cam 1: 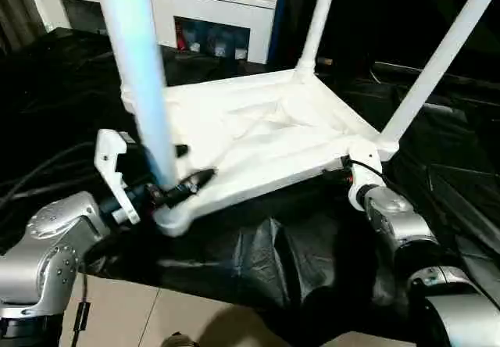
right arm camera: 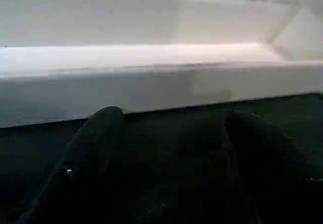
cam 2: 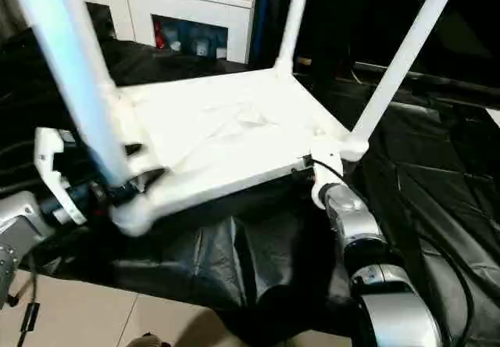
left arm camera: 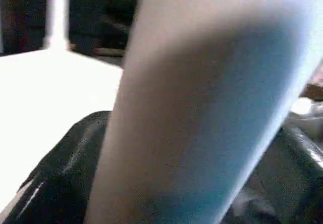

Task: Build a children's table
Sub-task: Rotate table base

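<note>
Inverted, the white children's table [cam 1: 258, 140] lies ribbed underside up with legs standing; left gripper [cam 1: 176, 187] straddles the near-left leg [cam 1: 144, 73], right gripper [right arm camera: 171, 148] spread at its rim.

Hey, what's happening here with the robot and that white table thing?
A humanoid robot is assembling a children's table, whose top lies upside down on black sheeting. Four white legs stand in corner sockets. The left gripper is around the base of the nearest leg at its socket. The right gripper, fingers apart, sits at the near right edge.
</note>
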Robot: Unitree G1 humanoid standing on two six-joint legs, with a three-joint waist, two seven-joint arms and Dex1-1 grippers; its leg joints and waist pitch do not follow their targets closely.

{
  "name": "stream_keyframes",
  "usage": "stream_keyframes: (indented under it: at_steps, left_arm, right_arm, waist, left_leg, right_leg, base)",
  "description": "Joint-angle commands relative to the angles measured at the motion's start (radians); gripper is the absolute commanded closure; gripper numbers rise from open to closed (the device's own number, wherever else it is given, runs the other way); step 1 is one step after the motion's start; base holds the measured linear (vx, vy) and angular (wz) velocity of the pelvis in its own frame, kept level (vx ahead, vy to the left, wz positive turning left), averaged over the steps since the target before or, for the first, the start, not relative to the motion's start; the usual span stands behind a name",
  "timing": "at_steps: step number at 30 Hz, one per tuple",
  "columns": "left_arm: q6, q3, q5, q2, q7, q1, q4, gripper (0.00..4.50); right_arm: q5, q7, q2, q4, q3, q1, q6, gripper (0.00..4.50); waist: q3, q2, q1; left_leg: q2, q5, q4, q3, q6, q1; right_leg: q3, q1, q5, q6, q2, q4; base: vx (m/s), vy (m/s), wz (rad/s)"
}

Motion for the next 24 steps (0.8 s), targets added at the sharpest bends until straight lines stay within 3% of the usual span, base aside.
stream_keyframes:
  at_steps: [1, 5, 6, 7, 10, 11, 19, 24]
  left_arm:
    - [0.041, -0.024, -0.068, -0.001, -0.033, -0.024, -0.074, 0.03]
    - [0.107, -0.057, -0.151, -0.024, -0.024, -0.035, -0.145, 0.03]
    - [0.137, -0.085, -0.183, -0.056, -0.008, -0.051, -0.163, 0.03]
    - [0.144, -0.102, -0.189, -0.073, -0.002, -0.06, -0.166, 0.03]
    - [0.155, -0.135, -0.197, -0.103, 0.006, -0.076, -0.165, 0.03]
    - [0.159, -0.182, -0.182, -0.132, 0.014, -0.096, -0.155, 0.03]
    - [0.171, -0.239, -0.188, -0.231, 0.068, -0.152, -0.128, 0.03]
    - [0.08, -0.304, -0.066, -0.294, 0.127, -0.204, -0.03, 0.03]
  right_arm:
    - [-0.002, 0.014, 0.013, 0.015, 0.007, -0.023, -0.024, 0.8]
    - [-0.001, 0.039, 0.044, 0.031, 0.02, -0.049, -0.055, 0.8]
    - [-0.005, 0.054, 0.061, 0.035, 0.031, -0.06, -0.063, 0.8]
    - [-0.006, 0.063, 0.07, 0.036, 0.036, -0.065, -0.065, 0.8]
    - [-0.013, 0.077, 0.087, 0.046, 0.049, -0.075, -0.073, 0.8]
    - [-0.031, 0.089, 0.108, 0.065, 0.065, -0.087, -0.086, 0.8]
    - [-0.043, 0.107, 0.155, 0.088, 0.081, -0.11, -0.103, 0.8]
    - [-0.058, 0.102, 0.182, 0.105, 0.087, -0.12, -0.116, 0.8]
  waist:
    - [-0.068, 0.016, -0.004]
    - [-0.068, 0.018, -0.015]
    - [-0.066, 0.012, -0.019]
    - [-0.067, 0.015, -0.018]
    - [-0.066, 0.01, -0.023]
    - [-0.066, 0.005, -0.025]
    - [-0.068, 0.006, -0.038]
    - [-0.066, 0.006, -0.037]
  left_leg:
    - [0.019, -0.216, -0.074, 0.001, -0.041, 0.011]
    - [0.02, -0.228, -0.074, 0.0, -0.049, 0.01]
    - [0.019, -0.229, -0.074, 0.002, -0.047, 0.008]
    - [0.02, -0.226, -0.073, 0.001, -0.048, 0.008]
    - [0.019, -0.216, -0.075, 0.0, -0.045, 0.001]
    - [0.02, -0.215, -0.074, 0.0, -0.044, 0.002]
    - [0.02, -0.181, -0.069, 0.002, -0.032, 0.002]
    - [0.021, -0.195, -0.07, 0.001, -0.028, 0.005]
  right_leg:
    - [0.054, 0.048, -0.174, -0.166, -0.06, -0.064]
    - [0.054, 0.049, -0.177, -0.168, -0.059, -0.062]
    - [0.054, 0.05, -0.181, -0.168, -0.058, -0.065]
    - [0.056, 0.051, -0.186, -0.17, -0.06, -0.065]
    - [0.054, 0.056, -0.199, -0.161, -0.06, -0.066]
    - [0.055, 0.056, -0.216, -0.15, -0.062, -0.068]
    - [0.056, 0.057, -0.153, -0.166, -0.059, -0.063]
    - [0.056, 0.055, -0.176, -0.158, -0.06, -0.069]
  base:
    - [0.0, 0.0, 0.0]
    - [0.0, 0.0, 0.0]
    - [0.0, 0.0, 0.0]
    - [0.0, 0.0, 0.0]
    - [0.0, 0.0, 0.0]
    - [0.0, 0.0, 0.0]
    - [0.0, 0.0, 0.0]
    - [0.0, 0.0, 0.0]
